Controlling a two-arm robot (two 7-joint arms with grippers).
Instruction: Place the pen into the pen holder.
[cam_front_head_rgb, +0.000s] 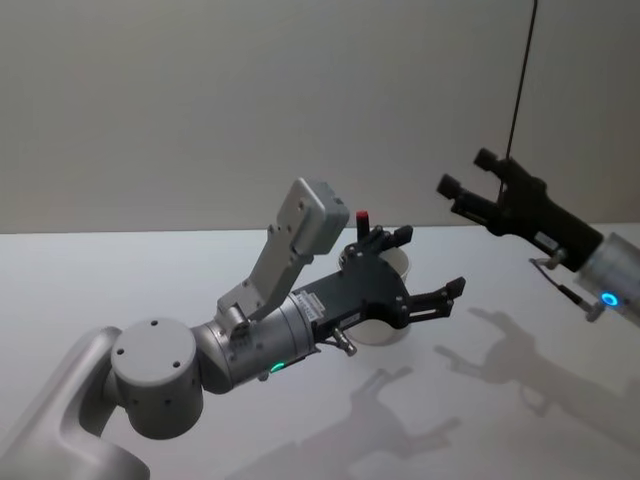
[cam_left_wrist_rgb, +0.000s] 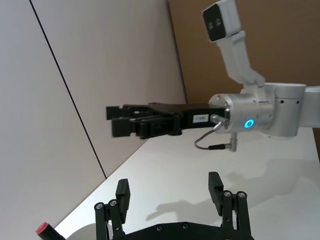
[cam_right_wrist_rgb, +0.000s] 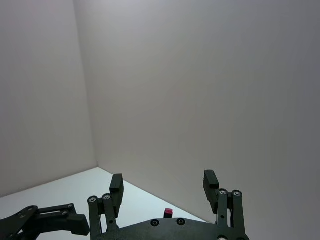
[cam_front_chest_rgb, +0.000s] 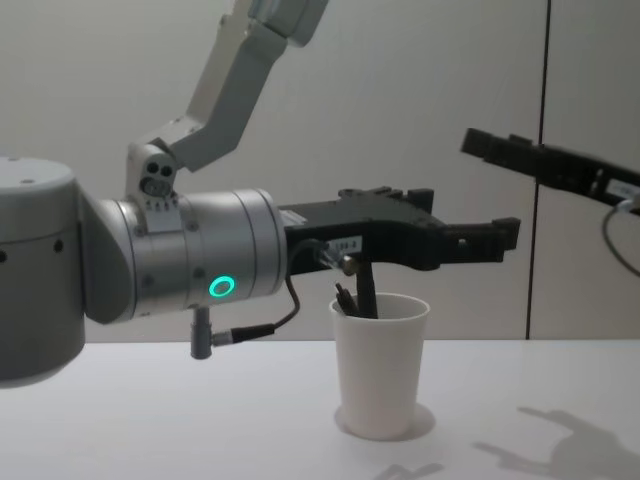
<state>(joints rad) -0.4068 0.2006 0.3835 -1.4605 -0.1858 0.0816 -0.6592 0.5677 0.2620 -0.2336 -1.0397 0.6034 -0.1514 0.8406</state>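
- Pen (cam_front_chest_rgb: 366, 290) stands in the paper cup (cam_front_chest_rgb: 379, 370), leaning against the rim, its dark barrel rising out of the mouth; in the head view its red end (cam_front_head_rgb: 363, 215) pokes up behind the left tool.
- Cup sits upright on the white tabletop (cam_front_chest_rgb: 200, 420), roughly in the middle of the chest view, with another dark stick-like item (cam_front_chest_rgb: 345, 299) beside the pen inside it.
- The left tool (cam_front_chest_rgb: 470, 240) hovers just above the cup's mouth, fingers spread apart and holding nothing; the pen rises behind it and appears free of it, though contact cannot be ruled out.
- The right tool (cam_front_head_rgb: 468, 178) hangs high and well off to the right, also spread apart and empty, and moving.
- Judged from how things lie, the pen is already in the holder, so the placing looks done.
- Handling, as a judgement: the pen is light, stiff and smooth, so it would slip in a loose pinch; the mid-barrel, across its width, is the sensible place to grip.
- The cup is thin, light paper: it would crush under a firm squeeze and tip or slide if knocked, especially with a leaning pen shifting its balance.
- Any withdrawal should go up and away from the rim.
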